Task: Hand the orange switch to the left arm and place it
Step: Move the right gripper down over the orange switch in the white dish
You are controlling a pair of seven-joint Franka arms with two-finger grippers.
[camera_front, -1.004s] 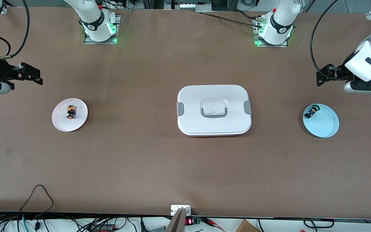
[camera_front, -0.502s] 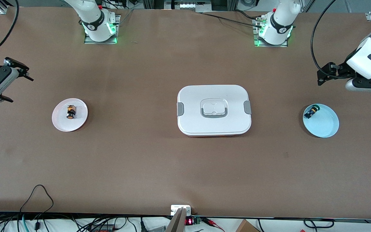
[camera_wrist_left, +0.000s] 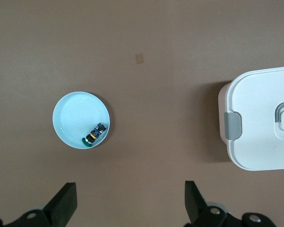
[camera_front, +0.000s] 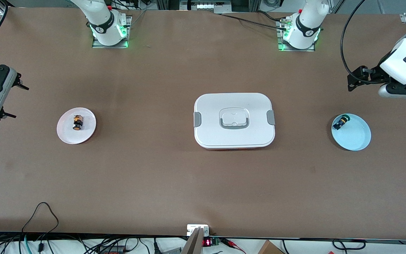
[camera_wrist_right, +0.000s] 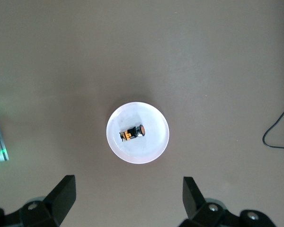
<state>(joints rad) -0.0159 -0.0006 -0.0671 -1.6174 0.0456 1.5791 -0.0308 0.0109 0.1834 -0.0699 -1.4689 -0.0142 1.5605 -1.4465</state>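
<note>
The orange switch (camera_front: 77,122) lies on its side on a pale pink plate (camera_front: 85,134) toward the right arm's end of the table. The right wrist view shows the switch (camera_wrist_right: 133,133) on that plate (camera_wrist_right: 144,150). My right gripper (camera_front: 12,100) hangs open and empty over bare table, off to the side of the plate, with nothing in its jaws (camera_wrist_right: 128,191). The white box (camera_front: 210,106) with grey clips sits at mid-table. My left gripper (camera_front: 356,79) is open and empty over the left arm's end, and the left wrist view also shows it empty (camera_wrist_left: 130,198).
A light blue plate (camera_front: 358,139) near the left gripper holds a small green-capped switch (camera_front: 340,122); the left wrist view shows that plate (camera_wrist_left: 73,113), the switch (camera_wrist_left: 94,135) and the box's end (camera_wrist_left: 255,118). A black cable loop (camera_front: 42,211) lies near the front edge.
My right gripper has twisted about its upright axis, still facing down, and has drawn back toward the table's end. The left gripper has shifted slightly toward its base. Switch, plates and box are unmoved.
</note>
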